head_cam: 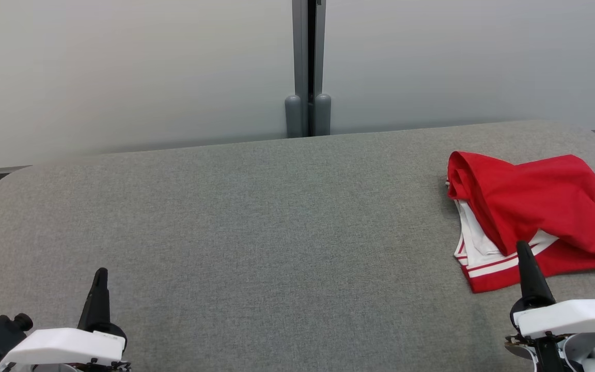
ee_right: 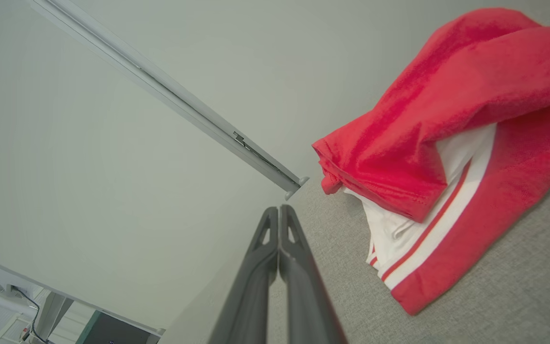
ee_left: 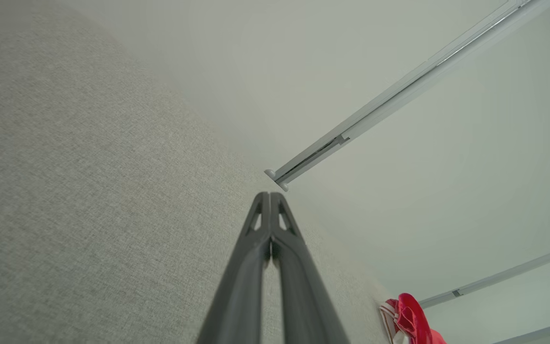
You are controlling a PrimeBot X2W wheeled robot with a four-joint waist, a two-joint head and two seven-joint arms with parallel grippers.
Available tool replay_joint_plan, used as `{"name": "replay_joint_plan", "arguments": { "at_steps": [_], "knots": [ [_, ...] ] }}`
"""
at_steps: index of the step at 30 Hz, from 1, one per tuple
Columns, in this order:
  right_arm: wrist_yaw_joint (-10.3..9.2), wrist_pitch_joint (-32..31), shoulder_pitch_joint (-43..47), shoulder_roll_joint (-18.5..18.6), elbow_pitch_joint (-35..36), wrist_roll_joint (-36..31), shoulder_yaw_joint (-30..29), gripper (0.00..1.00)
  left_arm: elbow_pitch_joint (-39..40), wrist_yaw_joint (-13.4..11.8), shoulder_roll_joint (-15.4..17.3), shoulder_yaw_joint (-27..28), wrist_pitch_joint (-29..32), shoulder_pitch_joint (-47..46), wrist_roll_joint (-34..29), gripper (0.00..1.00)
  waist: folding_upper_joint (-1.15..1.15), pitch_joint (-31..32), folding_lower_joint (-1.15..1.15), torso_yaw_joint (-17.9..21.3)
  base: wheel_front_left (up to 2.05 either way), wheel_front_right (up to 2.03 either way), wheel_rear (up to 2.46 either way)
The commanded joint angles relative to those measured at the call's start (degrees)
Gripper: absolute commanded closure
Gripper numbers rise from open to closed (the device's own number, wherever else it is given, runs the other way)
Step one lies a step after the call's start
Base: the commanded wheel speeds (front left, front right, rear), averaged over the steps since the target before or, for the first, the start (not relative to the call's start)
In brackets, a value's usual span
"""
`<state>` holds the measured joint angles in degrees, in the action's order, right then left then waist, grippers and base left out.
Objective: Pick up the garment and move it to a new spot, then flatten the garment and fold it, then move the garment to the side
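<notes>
Red garment (head_cam: 535, 206) lies just beyond the closed right gripper (head_cam: 523, 248).

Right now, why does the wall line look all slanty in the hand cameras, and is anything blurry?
Head view: soft, even light, no glare; the red garment looks sharp. Left wrist view: the camera is tilted, so the wall rail slants, and the grey table goes blurry towards the top left. Right wrist view: the same slant, with the garment's fuzzy weave crisp up close.
</notes>
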<state>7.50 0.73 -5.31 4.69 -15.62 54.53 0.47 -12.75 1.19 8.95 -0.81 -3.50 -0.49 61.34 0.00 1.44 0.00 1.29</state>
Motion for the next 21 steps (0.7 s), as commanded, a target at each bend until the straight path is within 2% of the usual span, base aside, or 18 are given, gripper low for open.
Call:
{"name": "replay_joint_plan", "arguments": {
  "at_steps": [1, 21],
  "knots": [
    [0.0, -0.4, -1.3, 0.1, 0.9, 1.5, -0.4, 1.0, 0.5, 0.6, 0.3, 0.7, 0.4, -1.7, 1.3, 1.0, 0.0, 0.0, 0.0, 0.0, 0.0, 0.0, 0.0],
    [0.0, -2.7, -1.2, -0.5, 1.2, 13.6, -2.7, 1.0, -0.1, 2.6, -1.8, 3.0, 3.6, -3.3, 11.1, 1.0, 0.0, -0.4, 0.0, -0.4, 0.0, 0.0, 0.0]
  ]
}}
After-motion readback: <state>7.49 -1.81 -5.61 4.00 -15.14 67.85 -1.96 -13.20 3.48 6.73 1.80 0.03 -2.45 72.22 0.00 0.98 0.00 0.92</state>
